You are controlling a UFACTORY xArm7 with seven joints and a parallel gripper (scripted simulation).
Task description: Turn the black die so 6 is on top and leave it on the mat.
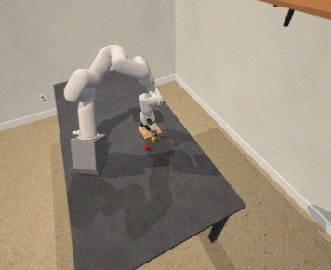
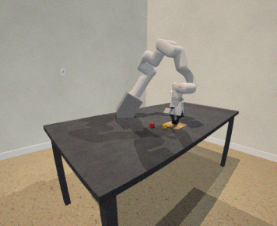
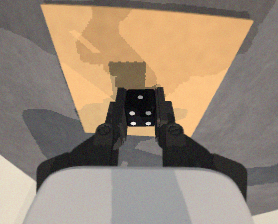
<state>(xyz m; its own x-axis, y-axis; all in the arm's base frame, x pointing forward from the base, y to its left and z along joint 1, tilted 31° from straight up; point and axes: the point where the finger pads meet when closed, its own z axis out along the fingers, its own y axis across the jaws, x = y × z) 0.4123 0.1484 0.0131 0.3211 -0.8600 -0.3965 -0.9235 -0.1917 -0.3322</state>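
Note:
My gripper (image 3: 141, 99) is shut on the black die (image 3: 140, 109), whose white-pipped face looks toward the wrist camera. I hold it a little above the orange mat (image 3: 150, 60); its shadow falls on the mat just beyond it. In the top view the gripper (image 1: 149, 125) stands over the mat (image 1: 150, 131) on the dark table. In the exterior view the gripper (image 2: 175, 118) hangs over the mat (image 2: 175, 125). The die's top face is visible to me.
A yellow die (image 1: 153, 139) lies just off the mat's near edge; it also shows in the exterior view (image 2: 165, 126). A red die (image 1: 147, 147) lies farther along the table, also seen in the exterior view (image 2: 152, 125). The arm's base (image 1: 85, 154) stands at the table's left side.

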